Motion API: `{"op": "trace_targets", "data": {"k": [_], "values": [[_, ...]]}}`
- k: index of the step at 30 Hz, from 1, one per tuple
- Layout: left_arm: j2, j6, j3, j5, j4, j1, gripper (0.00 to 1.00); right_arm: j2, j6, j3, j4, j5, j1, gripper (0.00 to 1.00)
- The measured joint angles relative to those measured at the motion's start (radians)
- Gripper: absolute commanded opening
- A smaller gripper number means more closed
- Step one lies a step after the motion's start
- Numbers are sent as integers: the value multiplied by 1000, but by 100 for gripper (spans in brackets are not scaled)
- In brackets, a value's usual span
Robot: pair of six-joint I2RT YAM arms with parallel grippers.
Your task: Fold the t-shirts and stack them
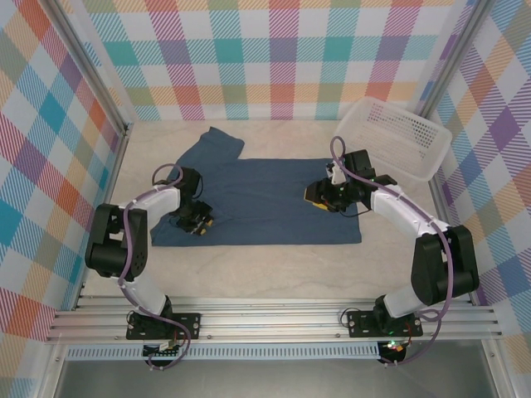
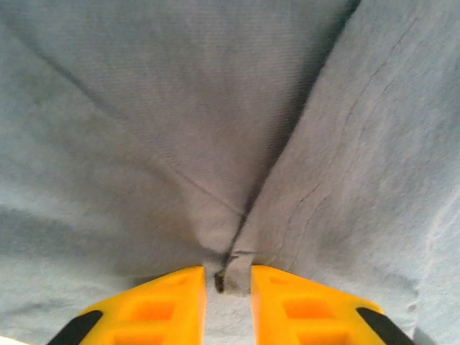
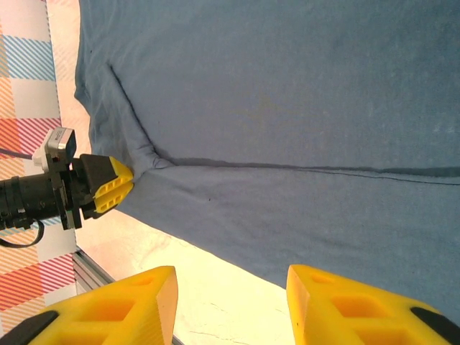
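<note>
Denim-blue t-shirt (image 1: 265, 199), spread mostly flat in the middle of the table (image 1: 274, 274), near side already folded over, one sleeve sticking out. Left gripper (image 2: 228, 277) still closing on a small pinch of the cloth at the shirt's left end, toward the table's left edge, fabric puckering up into the tips. Right gripper (image 3: 231, 287) hanging over the shirt's right end, fingers apart and nothing between them. White mesh basket (image 1: 398, 137) parked in the table's far right corner, near the shirt but not on it. Looks like the very start of the next fold, really just the grab stage. Next up, probably: drop the right side onto the cloth, close on a matching pinch, then lift both ends together and carry them across. Needs an even pull, otherwise a bunched mess instead of a clean crease
</note>
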Motion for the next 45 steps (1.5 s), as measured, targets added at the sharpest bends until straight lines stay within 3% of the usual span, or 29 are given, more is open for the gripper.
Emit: {"op": "trace_targets", "data": {"k": [9, 19, 28, 40, 42, 43, 45], "values": [[30, 14, 71, -27, 0, -22, 0, 0, 18, 0, 0, -4, 0, 42], [101, 85, 262, -73, -61, -78, 0, 0, 25, 3, 16, -26, 0, 40], [315, 257, 550, -135, -178, -147, 0, 4, 26, 29, 15, -26, 0, 39], [475, 488, 768, -193, -266, -229, 1, 5, 26, 30, -2, -29, 0, 39], [484, 526, 787, -197, -270, -246, 4, 10, 26, 30, -2, -31, 0, 40], [488, 539, 794, -201, -276, -251, 11, 13, 26, 30, -2, -33, 0, 40], [494, 568, 813, -209, -295, -258, 45, 23, 26, 30, -3, -34, 0, 40]]}}
